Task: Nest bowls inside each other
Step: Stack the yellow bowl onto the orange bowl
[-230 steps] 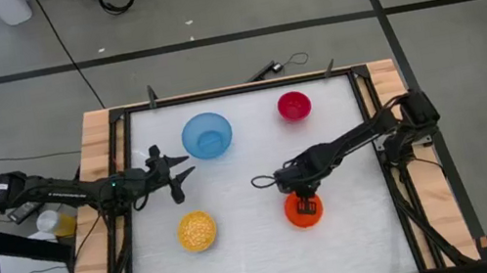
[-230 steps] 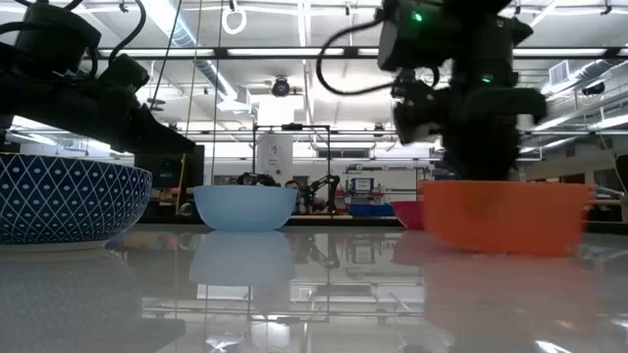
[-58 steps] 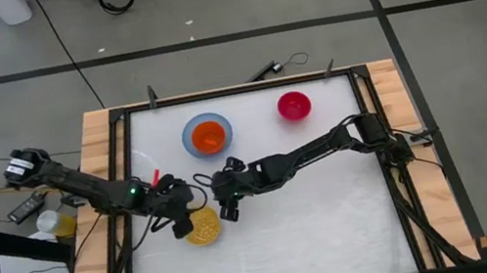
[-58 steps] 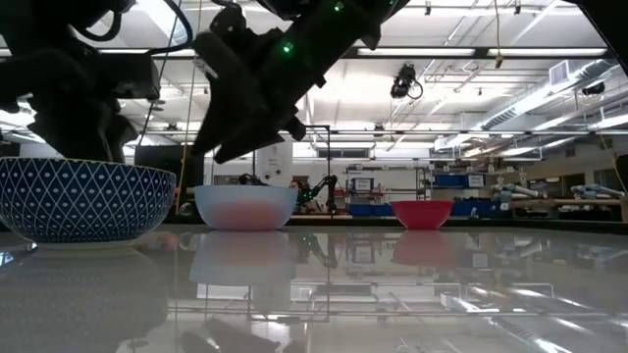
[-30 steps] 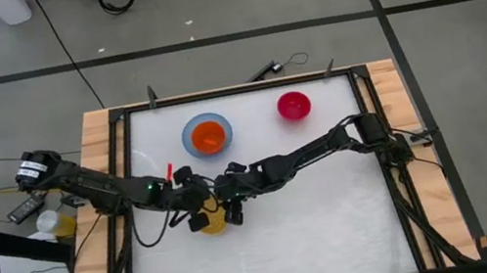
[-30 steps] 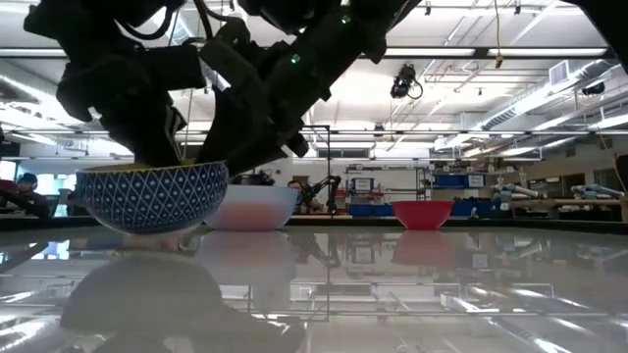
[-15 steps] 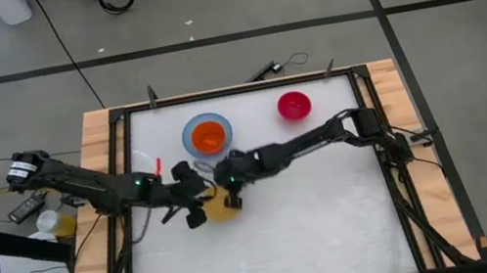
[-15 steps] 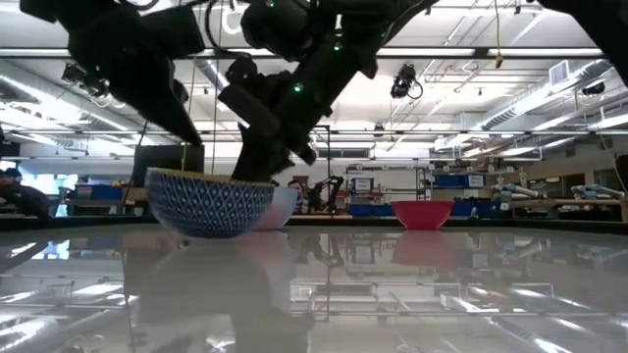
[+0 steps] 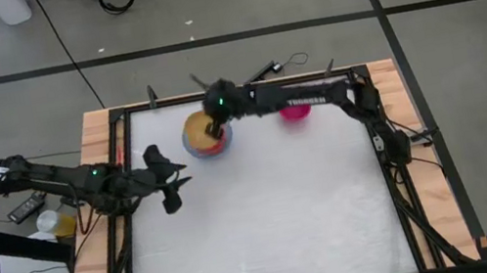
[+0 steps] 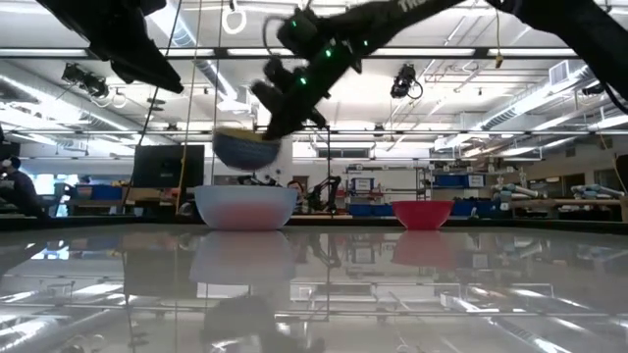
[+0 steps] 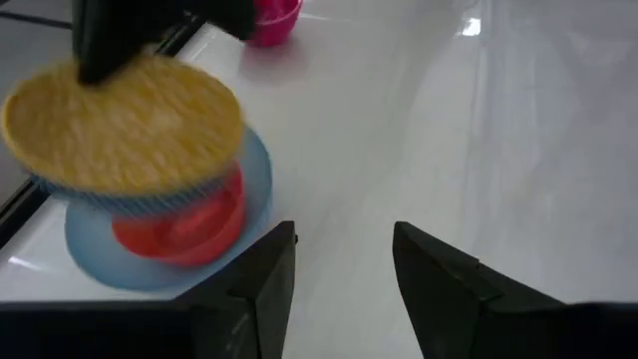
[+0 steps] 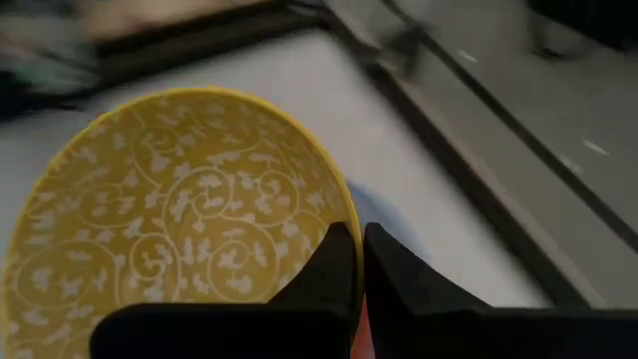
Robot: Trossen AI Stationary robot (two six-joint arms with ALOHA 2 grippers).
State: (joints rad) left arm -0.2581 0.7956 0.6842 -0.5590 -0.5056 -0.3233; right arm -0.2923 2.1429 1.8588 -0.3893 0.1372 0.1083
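My right gripper (image 9: 216, 129) is shut on the yellow bowl (image 9: 196, 129), which has a blue-patterned outside (image 10: 243, 148). It holds the bowl in the air above the light blue bowl (image 10: 245, 207) at the far left. The orange-red bowl (image 11: 184, 225) sits inside the light blue one (image 11: 150, 271). The magenta bowl (image 9: 296, 111) stands on the table at the far side, partly under the right arm. My left gripper (image 9: 176, 179) hangs open and empty above the table's left part, near side of the bowls; its fingers (image 11: 269, 279) hold nothing. My right gripper pinches the yellow bowl's rim (image 12: 334, 214), one finger (image 12: 334, 269) inside the bowl and the other outside its wall. The fingers slant down from the table's right side. The bowl is lifted clear, tilted slightly, above the orange-red bowl in the light blue one.
Black frame rails (image 9: 236, 91) and wooden side boards (image 9: 97, 151) border the white table. The right arm (image 9: 316, 96) stretches along the far edge over the magenta bowl. The table's middle and near part (image 9: 268, 222) is bare white surface.
My left gripper has stayed part open and risen clear of the yellow bowl. My right gripper has shut on the bowl's rim, lifted it off the table and carried it toward the far edge, over the light blue bowl.
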